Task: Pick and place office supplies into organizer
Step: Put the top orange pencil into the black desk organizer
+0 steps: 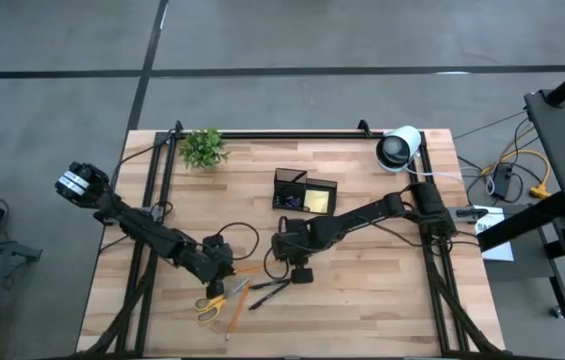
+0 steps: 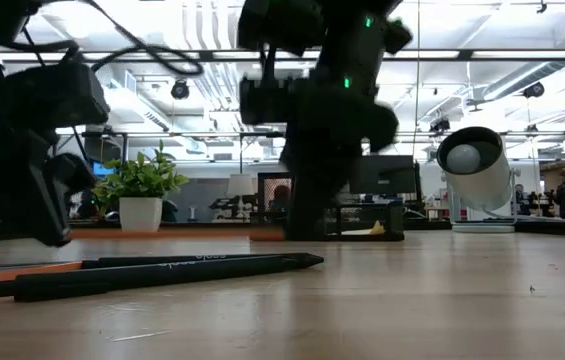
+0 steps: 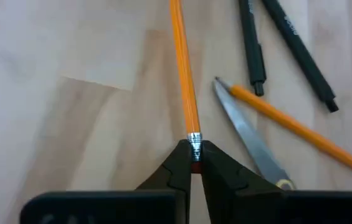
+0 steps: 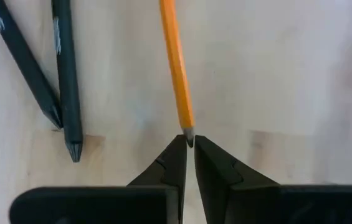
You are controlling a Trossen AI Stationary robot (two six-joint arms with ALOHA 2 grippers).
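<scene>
One orange pencil (image 1: pixel 252 268) spans the gap between my two grippers near the middle of the table. My left gripper (image 3: pixel 194 158) is shut on its eraser end and my right gripper (image 4: pixel 189 149) on its sharpened tip. A second orange pencil (image 3: pixel 300 130), yellow-handled scissors (image 1: pixel 210 305) and two dark pens (image 1: pixel 272 290) lie flat on the wood toward the near edge. The black mesh organizer (image 1: pixel 304 192) stands farther back, with a yellow sticky-note pad (image 1: pixel 316 202) in one compartment. My left gripper pinches the pencil's metal ferrule and eraser end (image 3: pixel 194 142) between its two fingertips. The fingers slant down and run along the pencil. Whether the pencil touches the table I cannot tell. My right gripper pinches the pencil's dark sharpened point (image 4: pixel 189 134) between the very ends of its fingers. The fingers point steeply down, in line with the pencil, which stretches away from them low over the wood.
A small green plant (image 1: pixel 203 148) stands at the far left of the table and a white-and-black lamp (image 1: pixel 399 148) at the far right. Black frame rails run along the left, far and right edges. Bare wood lies to the near right.
</scene>
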